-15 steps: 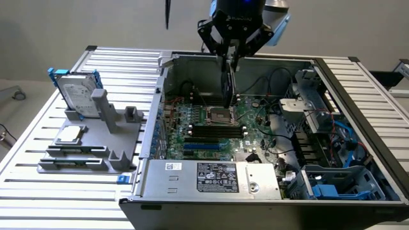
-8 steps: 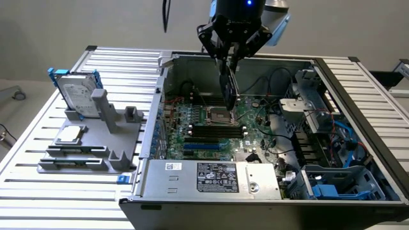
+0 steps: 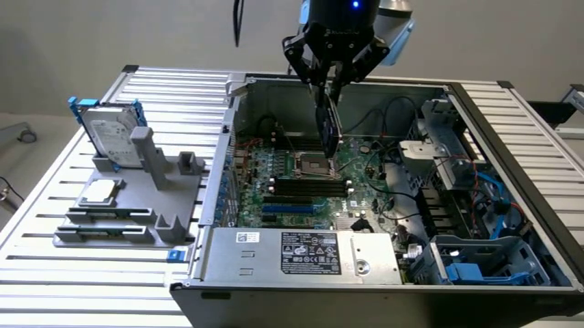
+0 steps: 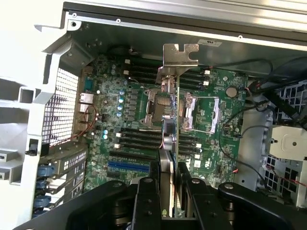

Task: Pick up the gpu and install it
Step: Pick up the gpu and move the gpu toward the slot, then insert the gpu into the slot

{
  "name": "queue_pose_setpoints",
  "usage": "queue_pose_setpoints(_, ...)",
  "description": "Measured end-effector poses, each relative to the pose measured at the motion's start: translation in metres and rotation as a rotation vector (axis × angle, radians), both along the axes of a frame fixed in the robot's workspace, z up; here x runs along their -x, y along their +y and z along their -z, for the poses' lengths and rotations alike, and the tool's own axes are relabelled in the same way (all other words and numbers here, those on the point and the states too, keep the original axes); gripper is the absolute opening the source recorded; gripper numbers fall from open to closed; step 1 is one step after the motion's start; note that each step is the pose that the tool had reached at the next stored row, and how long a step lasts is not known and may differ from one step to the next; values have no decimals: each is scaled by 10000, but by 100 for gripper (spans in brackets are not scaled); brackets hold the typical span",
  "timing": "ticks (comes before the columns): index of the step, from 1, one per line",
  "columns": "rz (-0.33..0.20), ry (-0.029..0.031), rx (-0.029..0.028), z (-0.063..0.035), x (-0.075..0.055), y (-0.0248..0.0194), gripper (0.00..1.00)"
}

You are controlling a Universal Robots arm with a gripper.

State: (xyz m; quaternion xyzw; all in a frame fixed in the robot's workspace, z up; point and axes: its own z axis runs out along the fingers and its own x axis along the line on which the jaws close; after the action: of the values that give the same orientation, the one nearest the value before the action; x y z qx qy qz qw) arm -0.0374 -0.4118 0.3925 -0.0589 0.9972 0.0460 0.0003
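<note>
GPU [image 3: 329, 123] clamped between the narrowly set fingers of the gripper [image 3: 330, 82], hung edge-on inside the open computer case [image 3: 511, 137] over mid-motherboard [image 3: 292, 174]. Grey end bracket [image 4: 180, 55] carried farthest from the gripper. Card judged not yet seated.

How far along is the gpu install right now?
Done: the gpu is lifted. In hand: the gripper clamps it edge-on above the motherboard inside the case. Left: seating it; the blue slot stands empty.
</note>
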Motion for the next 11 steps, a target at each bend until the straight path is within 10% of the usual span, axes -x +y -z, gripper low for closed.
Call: queue_pose_setpoints(11,0,-1,-1,1,0,0,27)
